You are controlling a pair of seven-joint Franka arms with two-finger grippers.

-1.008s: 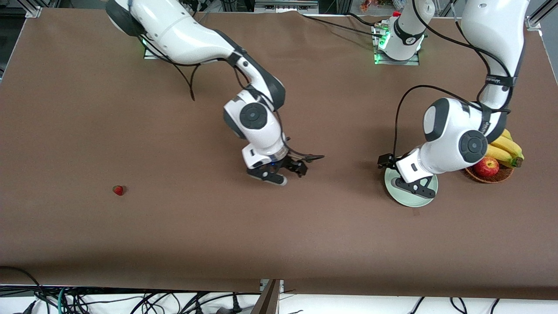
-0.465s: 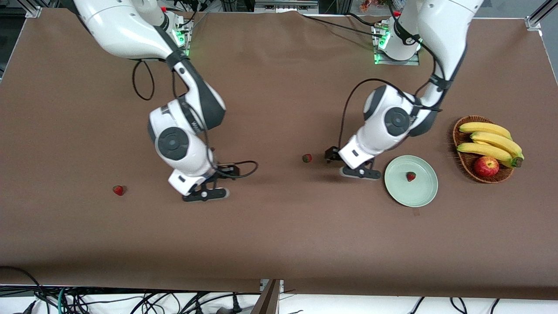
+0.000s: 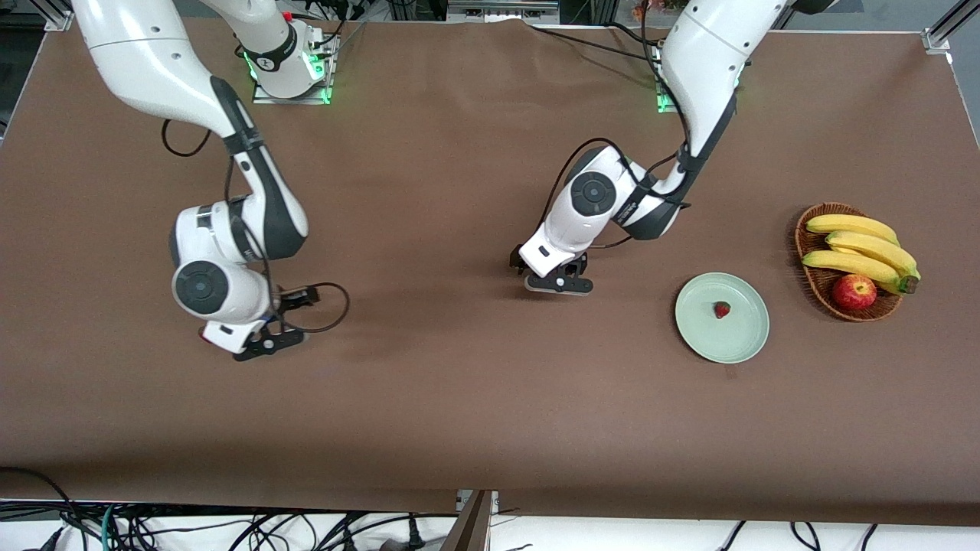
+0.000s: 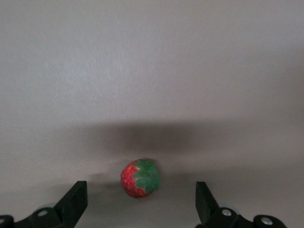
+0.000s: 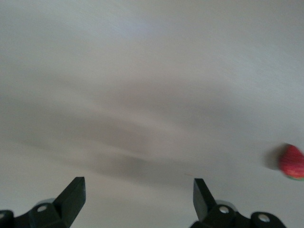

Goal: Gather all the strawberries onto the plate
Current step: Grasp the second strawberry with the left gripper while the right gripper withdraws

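One strawberry (image 4: 140, 178) lies on the brown table (image 3: 459, 398) between the spread fingers of the left gripper (image 3: 558, 283), its arm bent low near mid-table. Another strawberry (image 5: 291, 162) sits just off to one side of the right gripper (image 3: 264, 346), fingers apart. A third strawberry (image 3: 721, 309) rests on the plate (image 3: 746, 348).

Wicker basket (image 3: 813, 285) holds bananas (image 3: 857, 245) and 1 apple (image 3: 854, 291).

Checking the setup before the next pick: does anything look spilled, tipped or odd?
Nothing stands out. One strawberry lies in the plate; another strawberry lies on the table between the open left gripper's fingers.
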